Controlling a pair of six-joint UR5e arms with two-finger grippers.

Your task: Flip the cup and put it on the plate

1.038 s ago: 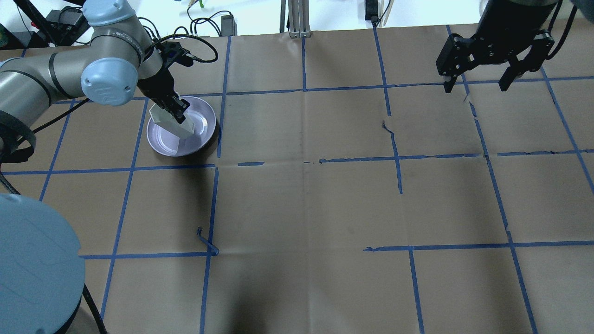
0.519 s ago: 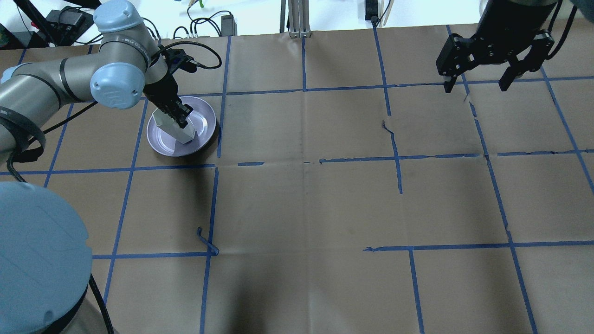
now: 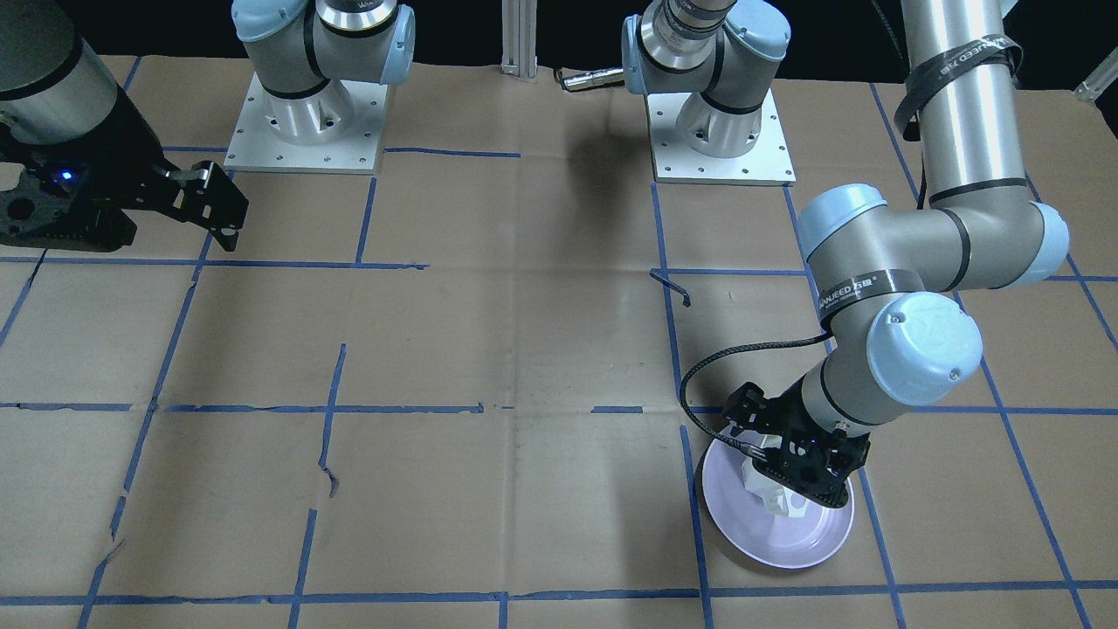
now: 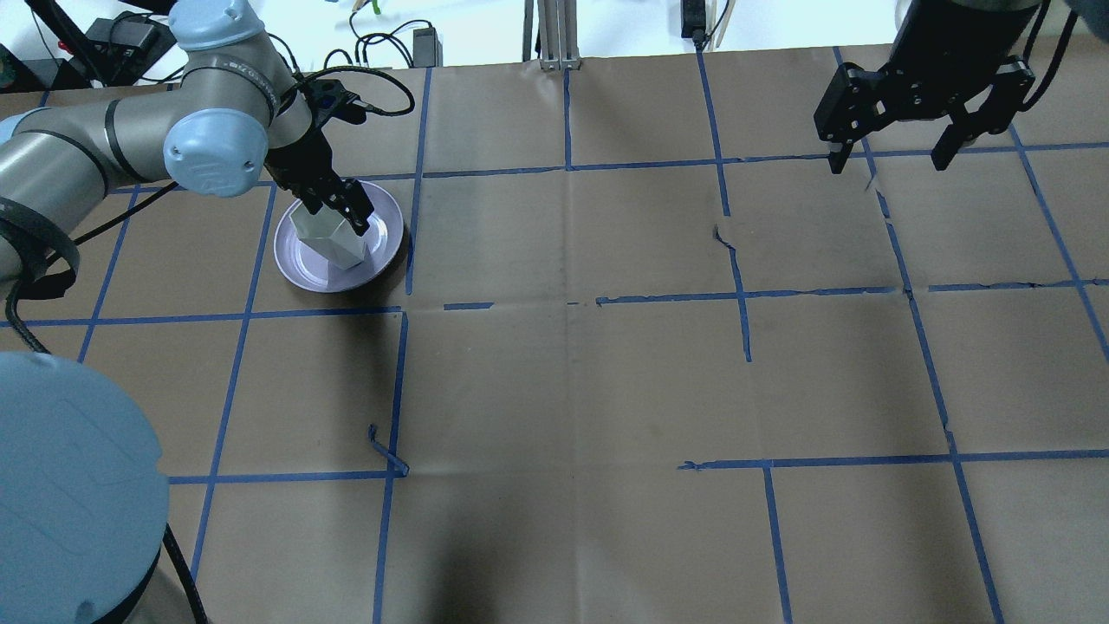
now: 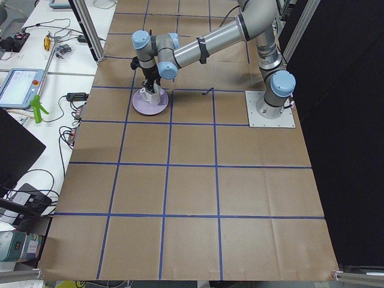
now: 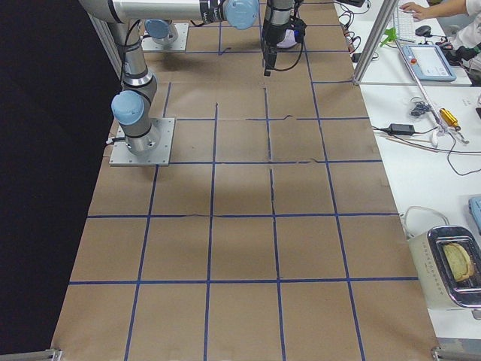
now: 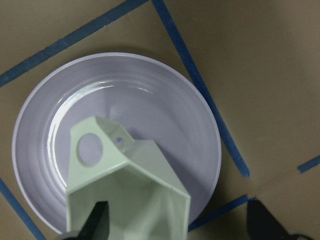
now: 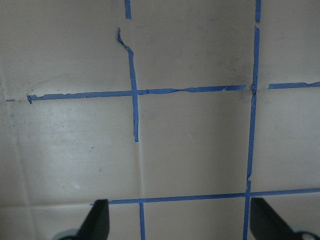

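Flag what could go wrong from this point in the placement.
The left gripper has its jaws open, but one overlaps the mouth of the cup in the wrist view; lifting off at a slant could catch the wall and tip it. The glossy plate might let a nudged cup slide toward its rim.

Two industrial robot arms [image 3: 882, 262] bolted through steel base plates [image 3: 349, 150] to a table [image 4: 606, 390] papered brown and gridded with blue tape [image 3: 262, 407], beside white benches [image 5: 60, 66] strewn with cables [image 6: 421, 129] and a teach pendant [image 5: 19, 87], mark a robotics laboratory.
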